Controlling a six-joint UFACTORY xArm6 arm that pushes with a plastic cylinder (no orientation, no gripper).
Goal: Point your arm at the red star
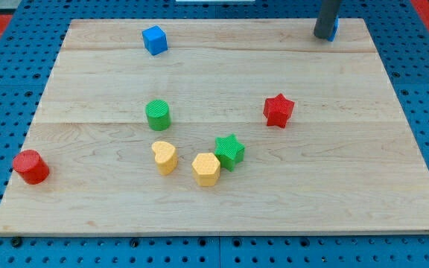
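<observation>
While my tip (323, 36) sits at the view's top right, close to the far edge of the bench (348, 223), the red star (278, 110) lies toward the view's bottom and a little to the left of it, well apart, with bare wood between the two. That is the relation the coming move turns on: a run down the view and slightly leftward would, as I judge it, bring the rod's end to the star without meeting any other block. Something blue shows just behind the rod at its right side; its shape is hidden. I carry no jaws, so there is nothing to release or clench, only the rod. The star stands alone on the right half of the board; the nearest neighbour, the green star (229, 151), is below and left of it, touching or nearly touching the yellow hexagon (206, 169). Farther left are the yellow heart (164, 157), the green cylinder (157, 115), the blue cube (154, 39) near the top edge, and the red cylinder (30, 166) at the left edge. None lies on the line from tip to star.
</observation>
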